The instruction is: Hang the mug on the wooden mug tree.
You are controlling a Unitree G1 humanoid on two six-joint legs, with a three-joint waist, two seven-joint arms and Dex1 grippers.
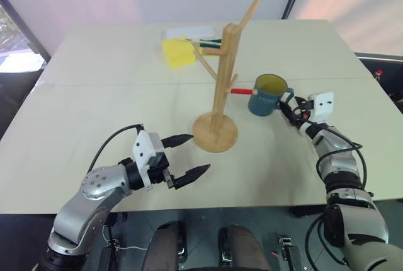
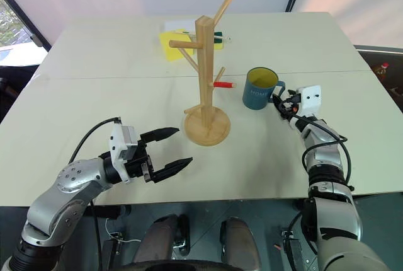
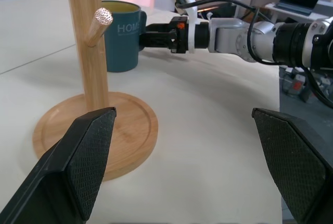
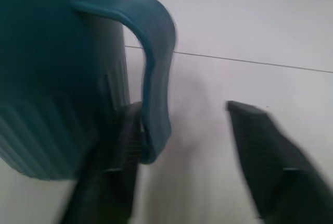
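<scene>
The teal-blue mug (image 1: 267, 98) with a yellow-green inside stands upright on the table, just right of the wooden mug tree (image 1: 223, 75). The tree's red-tipped peg (image 1: 241, 91) points at the mug. My right gripper (image 1: 288, 108) is level at the mug's right side. In the right wrist view its fingers straddle the loop handle (image 4: 156, 78). One finger sits between handle and mug wall, the other stands apart from the handle with a gap. My left gripper (image 1: 199, 153) hovers open and empty near the table's front, left of the tree's round base (image 1: 215, 133).
A yellow sheet (image 1: 178, 51) and a white sheet with pens lie at the back of the table, behind the tree. The table's front edge runs nearer to me than my left gripper. A seam (image 1: 126, 83) crosses the tabletop.
</scene>
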